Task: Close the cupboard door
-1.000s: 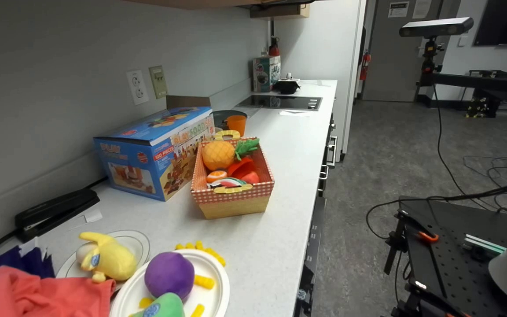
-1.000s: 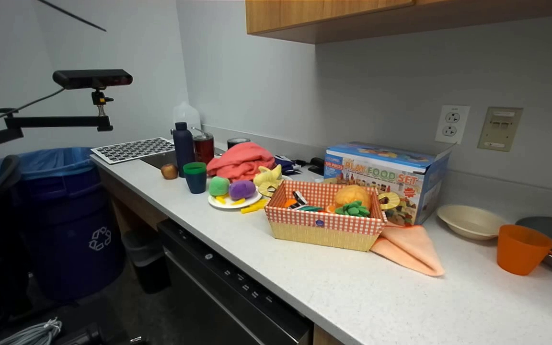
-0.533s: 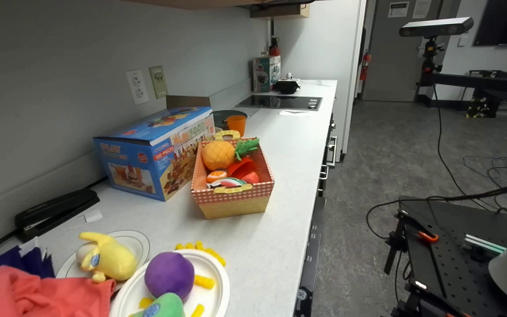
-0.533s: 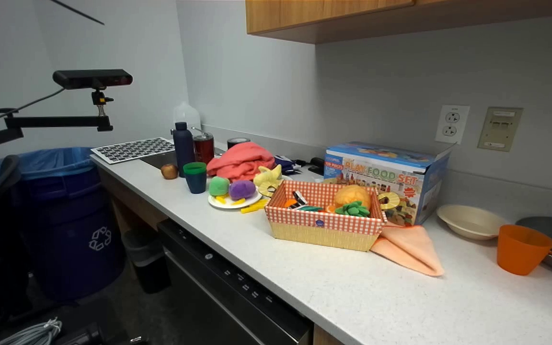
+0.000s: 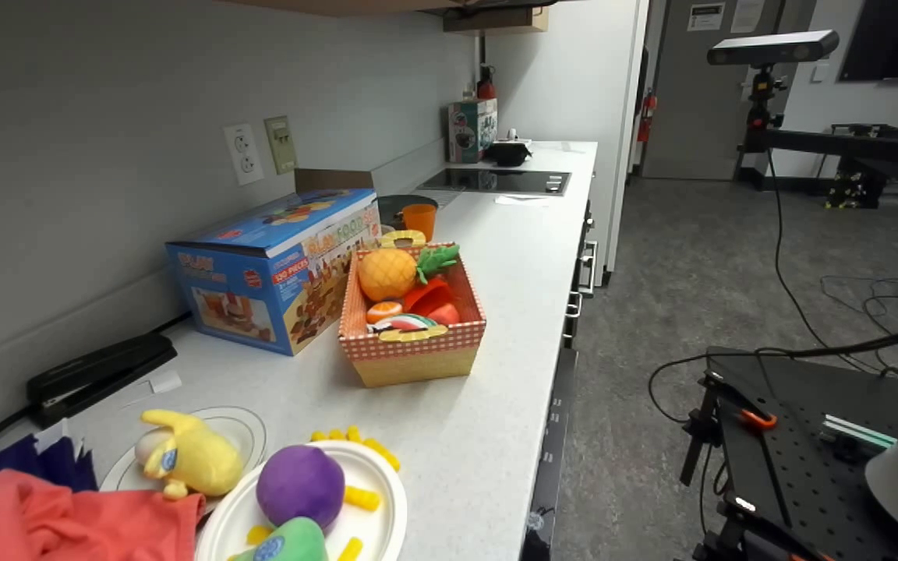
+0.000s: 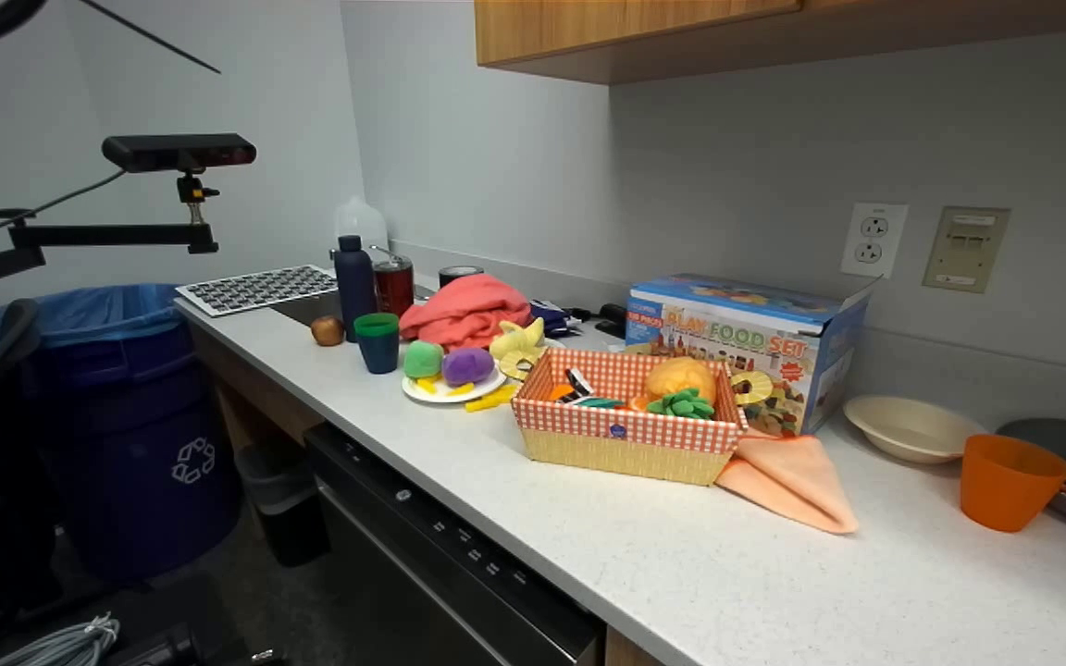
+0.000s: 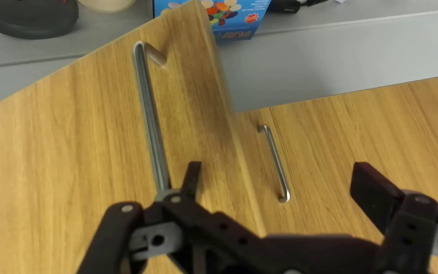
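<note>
The cupboard door (image 7: 101, 125) is a flat wood-grain panel with a long metal bar handle (image 7: 148, 110). It stands ajar in the wrist view, its free edge (image 7: 226, 95) jutting out in front of a neighbouring wooden door (image 7: 340, 152). My gripper (image 7: 276, 167) is open, its jaws wide apart with nothing between the pads. The left finger (image 7: 192, 177) is close beside the lower end of the bar handle; I cannot tell if they touch. The right finger (image 7: 375, 194) is in front of the neighbouring door. The gripper is out of both exterior views.
The neighbouring door has its own metal handle (image 7: 276, 163). The overhead cabinet's underside shows in both exterior views (image 5: 340, 6) (image 6: 681, 55). Below, the counter (image 6: 644, 546) holds a basket (image 6: 625, 453), a play food box (image 6: 737, 342) and an orange cup (image 6: 1010, 481).
The black cable at the top left of an exterior view rose slightly, then came lower and further into view. The counter objects have not moved.
</note>
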Robot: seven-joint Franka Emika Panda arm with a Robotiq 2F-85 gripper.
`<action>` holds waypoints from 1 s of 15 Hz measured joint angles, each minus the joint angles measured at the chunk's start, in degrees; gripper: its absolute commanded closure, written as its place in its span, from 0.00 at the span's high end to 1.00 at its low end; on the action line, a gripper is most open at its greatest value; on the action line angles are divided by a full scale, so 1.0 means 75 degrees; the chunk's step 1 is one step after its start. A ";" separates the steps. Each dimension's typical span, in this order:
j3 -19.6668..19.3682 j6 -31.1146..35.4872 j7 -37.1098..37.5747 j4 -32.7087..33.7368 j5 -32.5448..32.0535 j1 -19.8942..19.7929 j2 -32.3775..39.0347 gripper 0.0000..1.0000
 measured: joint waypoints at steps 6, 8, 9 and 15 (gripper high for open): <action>0.0256 0.1167 -0.0497 0.0245 0.0580 0.0098 0.0383 1.00; 0.0209 0.1938 -0.0793 0.0484 0.0791 0.0093 0.0550 1.00; 0.0193 0.2337 -0.0953 0.0566 0.0921 0.0092 0.0628 1.00; 0.0401 0.3534 -0.1941 0.0616 0.1751 0.0170 0.0940 1.00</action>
